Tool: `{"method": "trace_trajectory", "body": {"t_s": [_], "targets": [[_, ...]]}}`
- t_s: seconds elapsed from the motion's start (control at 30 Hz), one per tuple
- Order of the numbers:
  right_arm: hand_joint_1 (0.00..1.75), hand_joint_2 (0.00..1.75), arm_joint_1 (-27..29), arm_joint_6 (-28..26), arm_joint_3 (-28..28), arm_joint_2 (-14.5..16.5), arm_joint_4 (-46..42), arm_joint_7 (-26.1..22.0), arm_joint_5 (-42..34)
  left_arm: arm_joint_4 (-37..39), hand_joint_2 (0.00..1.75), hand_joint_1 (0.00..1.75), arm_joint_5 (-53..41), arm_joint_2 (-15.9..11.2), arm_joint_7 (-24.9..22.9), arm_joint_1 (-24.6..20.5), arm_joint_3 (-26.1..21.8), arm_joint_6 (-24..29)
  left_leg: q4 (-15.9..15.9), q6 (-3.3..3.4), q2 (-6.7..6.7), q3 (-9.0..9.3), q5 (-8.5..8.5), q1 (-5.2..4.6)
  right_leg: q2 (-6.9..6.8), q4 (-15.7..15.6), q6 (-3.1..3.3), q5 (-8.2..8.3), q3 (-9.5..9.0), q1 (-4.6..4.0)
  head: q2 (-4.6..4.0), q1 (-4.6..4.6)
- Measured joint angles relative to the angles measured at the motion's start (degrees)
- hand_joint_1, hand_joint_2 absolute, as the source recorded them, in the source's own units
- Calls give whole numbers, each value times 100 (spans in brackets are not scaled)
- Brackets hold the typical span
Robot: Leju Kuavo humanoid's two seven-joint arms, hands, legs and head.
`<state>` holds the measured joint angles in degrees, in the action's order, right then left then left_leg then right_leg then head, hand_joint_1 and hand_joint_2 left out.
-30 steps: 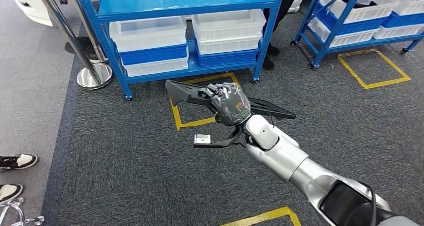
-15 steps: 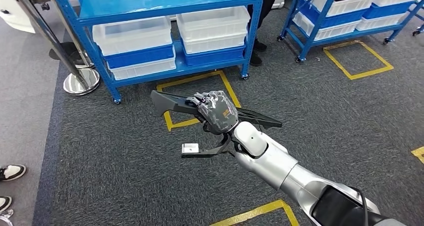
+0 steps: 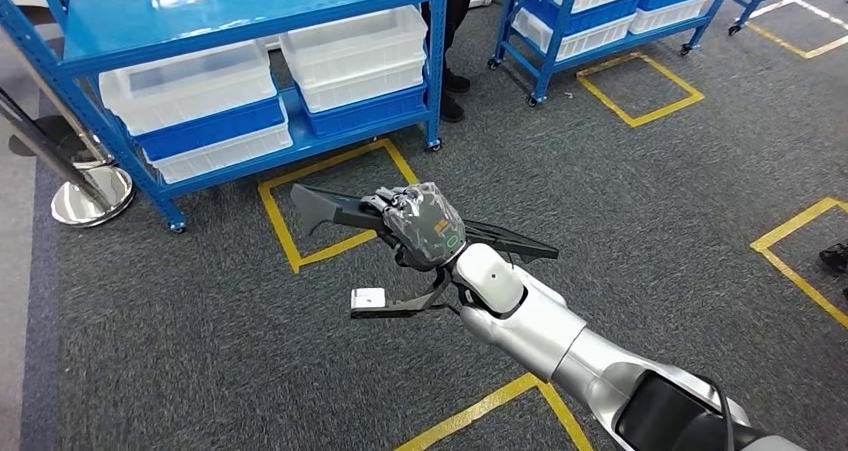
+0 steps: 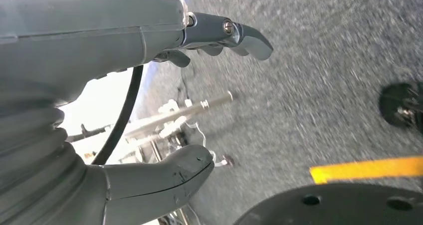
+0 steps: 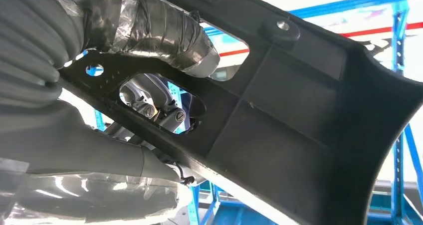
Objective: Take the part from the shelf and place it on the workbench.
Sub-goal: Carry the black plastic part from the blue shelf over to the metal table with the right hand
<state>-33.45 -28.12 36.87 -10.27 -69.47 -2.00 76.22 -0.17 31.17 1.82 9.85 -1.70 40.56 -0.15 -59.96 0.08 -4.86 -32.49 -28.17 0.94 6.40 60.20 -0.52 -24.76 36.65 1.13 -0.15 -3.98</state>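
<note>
The right hand (image 3: 425,226) grips the part (image 3: 330,207), a long, flat, black piece that looks like moulded plastic, and holds it out over the grey carpet, well clear of the blue shelf (image 3: 230,11) behind it. The grip sits near the middle of the part's length, so one end reaches out on the left of the hand and a thinner tapering end on the right. In the right wrist view the taped thumb lies across one face of the part (image 5: 299,110) while the fingers press the other, beside an oval cut-out. Ribs and bosses on that face suggest a stiff, light shell that should not sag. Its smooth skin may well be slippery, so the pinch at the cut-out edge is a sensible hold; a grip nearer either end would likely let it swing. The thin tip looks the likeliest spot to snap if knocked. The left hand (image 4: 149,110) holds nothing, its fingers apart above the carpet. No workbench is to be seen yet.
</note>
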Motion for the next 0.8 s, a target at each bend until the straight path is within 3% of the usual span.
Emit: {"method": "trace_trajectory", "body": {"t_s": [0.07, 0.13, 0.2, 0.27, 0.3, 0.33, 0.37, 0.47, 0.5, 0.57, 0.6, 0.67, 0.73, 0.8], "targets": [[175, 175, -1, 5, -3, -9, -7, 4, -1, 0, 175, 0, -1, 2, 3, -14, 34, 2, 36, 61, 143, 5, 48, -8, 92, -24, -87, 45, 32, 20, 0, 1], [175, 175, 5, 1, -17, -36, -27, 35, -12, 0, 175, 0, -14, 6, 4, -20, 61, 9, 93, 145, 308, 20, 100, 8, -117, 134, -138, -71, 115, -4, -1, -5], [175, 175, 31, -19, -38, -77, -74, 67, -40, 0, 175, 0, -33, 5, 5, -8, 100, 20, 116, 192, 469, 11, 122, -3, -469, 729, -173, -418, 383, -26, -1, -12], [175, 175, 117, -51, -63, -157, -125, 73, -84, 0, 175, 0, -40, 1, 5, 2, 150, 29, 116, 200, 615, -7, 124, -27, -598, 1395, -197, -692, 672, -21, 0, -13], [175, 175, 177, -64, -79, -208, -149, 68, -106, 0, 175, 0, -42, -1, 5, 3, 170, 31, 115, 201, 684, -11, 124, -35, -612, 1505, -197, -695, 704, -21, 0, -12], [175, 175, 230, -73, -95, -250, -170, 63, -118, 0, 175, 0, -42, -1, 5, 3, 182, 33, 115, 201, 751, -12, 123, -42, -626, 1403, -189, -604, 628, -24, 0, -13], [175, 175, 268, -77, -119, -285, -197, 56, -126, 0, 175, 0, -42, -1, 5, 1, 191, 33, 115, 200, 818, -8, 120, -51, -668, 1078, -166, -439, 434, -34, 0, -13], [175, 175, 293, -83, -187, -332, -303, 37, -139, 0, 175, 0, -36, -1, 7, -2, 225, 29, 115, 176, 1014, 5, 100, -100, -981, 25, -34, -114, -139, -128, 0, -11], [175, 175, 295, -86, -194, -333, -338, 25, -143, 0, 175, 0, -34, -2, 6, -5, 240, 26, 117, 160, 1075, 12, 93, -113, -1013, -84, 4, -103, -182, -154, 0, -10], [175, 175, 316, -93, -195, -338, -388, 1, -144, 0, 175, 0, -33, -3, 5, -31, 272, 20, 138, 118, 1195, 43, 87, -127, -876, -115, 61, -67, -167, -160, 0, -11], [175, 175, 330, -95, -196, -341, -405, -5, -144, 0, 175, 0, -33, -5, 5, -44, 287, 20, 134, 86, 1188, 58, 66, -124, -821, -149, 87, -43, -180, -137, 0, -10], [175, 175, 343, -102, -197, -345, -454, -13, -145, 0, 175, 0, -33, -11, 5, -58, 309, 19, -97, 21, 941, -28, -121, -110, -709, -233, 147, 16, -210, -81, 0, -9], [175, 175, 360, -108, -196, -345, -487, -17, -155, 0, 175, 0, -33, -16, 5, -51, 319, 19, -729, -17, 631, -321, -473, -83, -599, -261, 176, 50, -205, -59, -1, -8], [175, 175, 419, -103, -198, -348, -517, -16, -186, 0, 175, 0, -35, -16, 5, -37, 329, 21, -1267, -36, 552, -576, -642, -66, -475, -245, 179, 59, -183, -59, -1, -7]]}}
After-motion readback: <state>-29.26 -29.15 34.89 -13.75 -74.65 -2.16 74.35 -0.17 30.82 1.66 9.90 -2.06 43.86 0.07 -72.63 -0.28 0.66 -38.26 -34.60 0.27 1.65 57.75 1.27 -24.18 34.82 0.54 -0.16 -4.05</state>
